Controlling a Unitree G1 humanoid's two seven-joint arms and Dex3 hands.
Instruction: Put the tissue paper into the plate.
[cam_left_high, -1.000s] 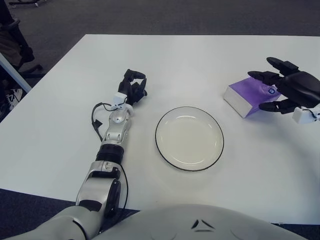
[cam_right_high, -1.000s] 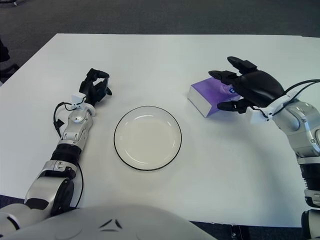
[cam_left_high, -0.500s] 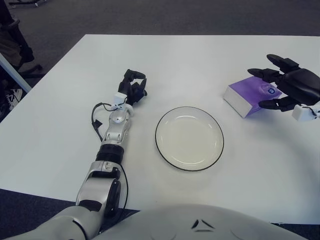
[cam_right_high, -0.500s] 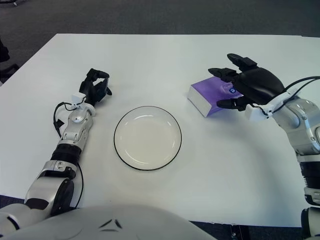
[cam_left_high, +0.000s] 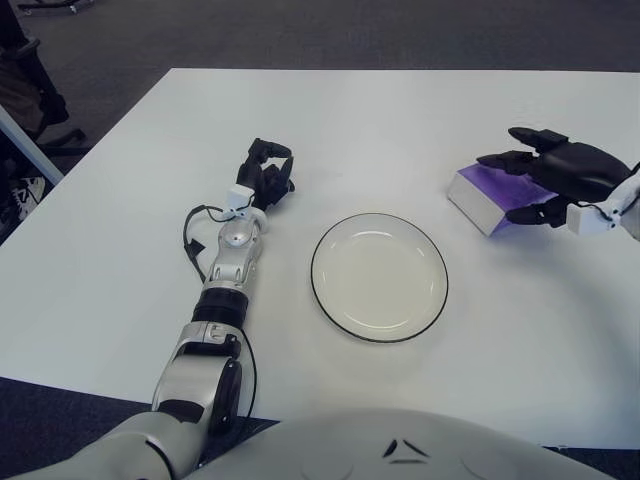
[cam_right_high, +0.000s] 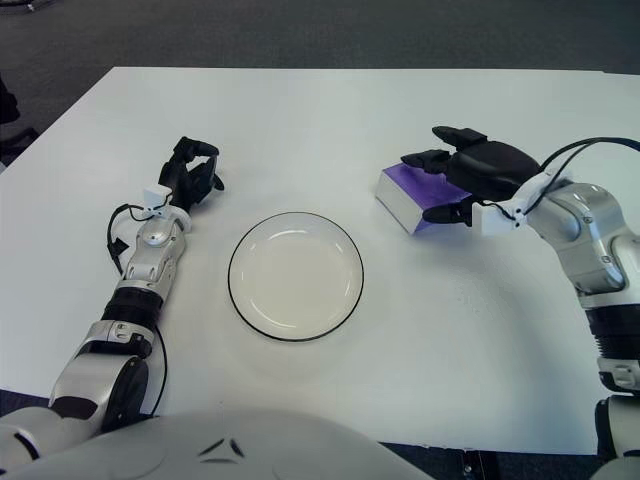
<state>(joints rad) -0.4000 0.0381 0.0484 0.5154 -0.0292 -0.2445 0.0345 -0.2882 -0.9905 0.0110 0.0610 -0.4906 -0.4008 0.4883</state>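
Observation:
The tissue paper is a purple pack with a white side (cam_right_high: 403, 198), lying on the white table to the right of the plate. The plate (cam_right_high: 295, 275) is white with a dark rim, holds nothing, and sits at the table's middle. My right hand (cam_right_high: 478, 168) is low over the pack and covers its right half. Its fingers (cam_right_high: 440, 135) reach past the far edge and its thumb sits at the near edge, still spread rather than clamped. My left hand (cam_right_high: 190, 172) shows to the left of the plate, fingers curled and holding nothing.
The white table (cam_right_high: 330, 120) stretches well beyond the plate on all sides, with dark carpet behind its far edge. A dark chair (cam_left_high: 22, 75) stands off the table's left corner. A black cable (cam_right_high: 590, 148) loops from my right wrist.
My right hand has dropped from hovering above the pack to lying low over it, with the fingers flattening toward its top. The pack, the plate and my left hand have stayed put.

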